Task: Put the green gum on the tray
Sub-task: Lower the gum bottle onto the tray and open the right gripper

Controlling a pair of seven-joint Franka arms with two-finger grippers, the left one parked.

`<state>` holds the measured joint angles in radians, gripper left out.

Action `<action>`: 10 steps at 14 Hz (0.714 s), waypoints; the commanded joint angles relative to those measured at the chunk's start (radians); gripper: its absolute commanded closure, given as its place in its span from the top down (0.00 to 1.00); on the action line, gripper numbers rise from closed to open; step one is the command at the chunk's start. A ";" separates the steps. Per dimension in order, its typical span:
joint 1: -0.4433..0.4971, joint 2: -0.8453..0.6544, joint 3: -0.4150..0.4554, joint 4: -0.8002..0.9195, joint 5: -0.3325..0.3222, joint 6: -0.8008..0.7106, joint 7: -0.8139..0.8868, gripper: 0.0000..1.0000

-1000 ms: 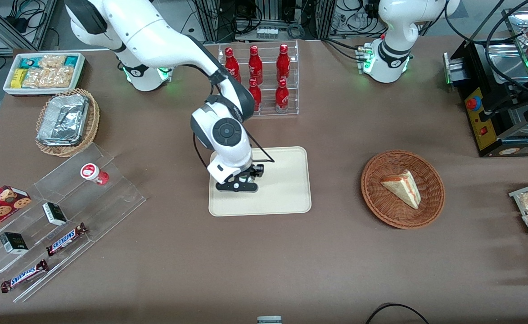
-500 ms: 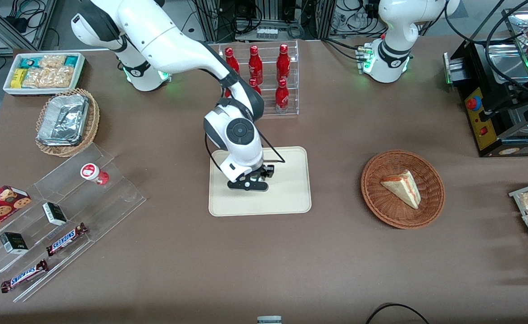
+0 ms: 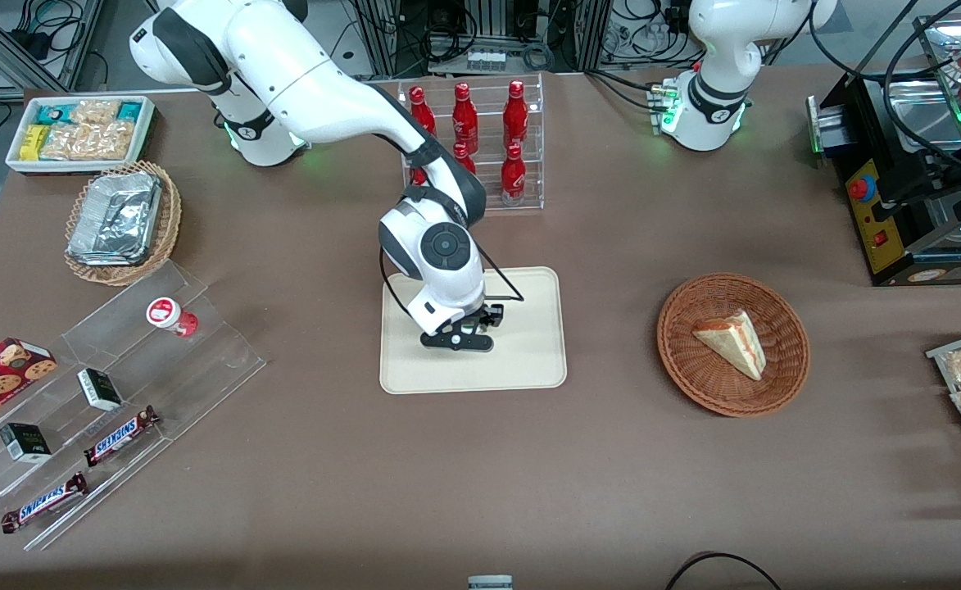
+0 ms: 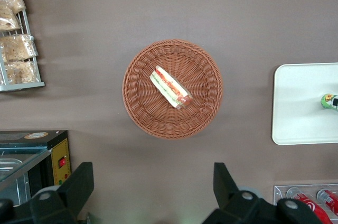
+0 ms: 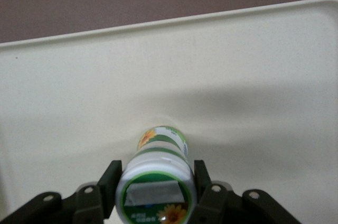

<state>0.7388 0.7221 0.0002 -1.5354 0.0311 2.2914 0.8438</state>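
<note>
Just above the cream tray (image 3: 529, 360), gripper (image 5: 156, 192) clasping green gum (image 5: 156, 182), seemingly upright, brown tabletop (image 3: 480, 475) around.

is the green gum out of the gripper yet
No. The gripper over the tray is shut on the green gum, fingers against both sides.

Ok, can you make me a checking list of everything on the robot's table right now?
Surface: brown table, flat and covered.
Job's things: green gum held upright between the fingers, over the cream tray; I cannot tell if it touches the tray.
Clutter: sandwich in a basket; red bottles in a clear rack; red-and-white bottle and chocolate bars on a clear stand; foil in a wicker basket; white bin of snacks.
Grippers: gripper above the tray, shut on the gum.
Cables: black cable along the wrist.
Surroundings: black machine at the parked arm's end.
</note>
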 commanded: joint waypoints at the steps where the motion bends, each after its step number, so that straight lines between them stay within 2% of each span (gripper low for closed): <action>1: 0.010 0.028 -0.012 0.034 -0.003 0.008 0.000 1.00; 3: 0.010 0.030 -0.011 0.034 -0.048 0.008 0.001 1.00; 10: 0.010 -0.001 -0.009 0.034 -0.048 -0.007 -0.003 1.00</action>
<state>0.7394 0.7280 -0.0019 -1.5243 -0.0069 2.2959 0.8383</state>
